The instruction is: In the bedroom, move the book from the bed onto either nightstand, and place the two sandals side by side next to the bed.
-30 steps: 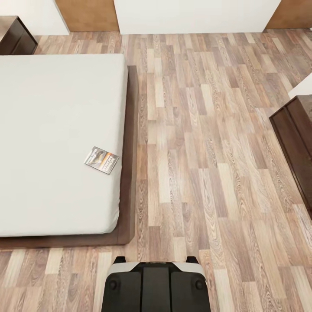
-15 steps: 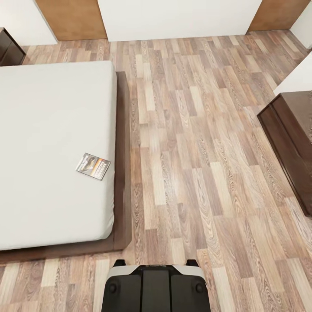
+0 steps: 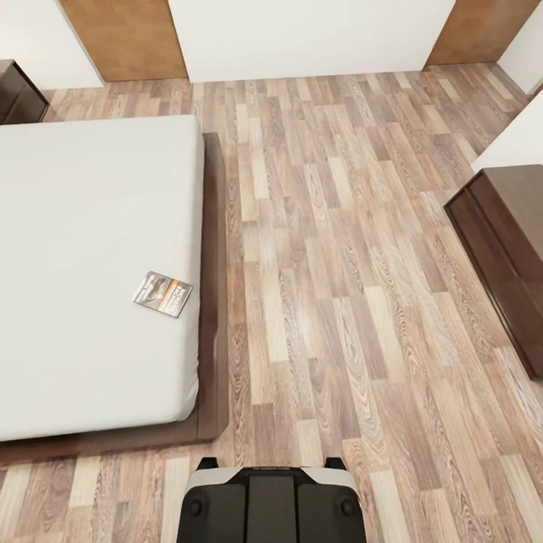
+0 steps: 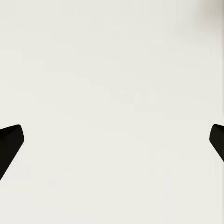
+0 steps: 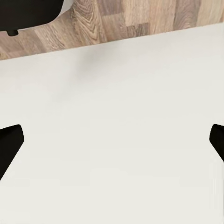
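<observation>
Book [image 3: 162, 293], a small thin paperback with a grey-and-dark pictured cover and an orange band, lies flat on the plain white mattress of the large low bed [image 3: 90, 264], near the mattress edge that faces the light wood-plank floor [image 3: 339, 286]. A dark reddish-brown nightstand [image 3: 19, 90] stands at the bed's far corner, and a long dark-brown cabinet [image 3: 505, 256] sits across the floor. The robot's dark base [image 3: 270, 501] stands past the bed's foot. The left claw [image 4: 112, 144] is spread wide, its two dark fingertips [image 4: 9, 144] well apart before a plain pale surface. The right claw [image 5: 112, 144] is likewise spread, with a pale surface below and floor planks beyond it.
</observation>
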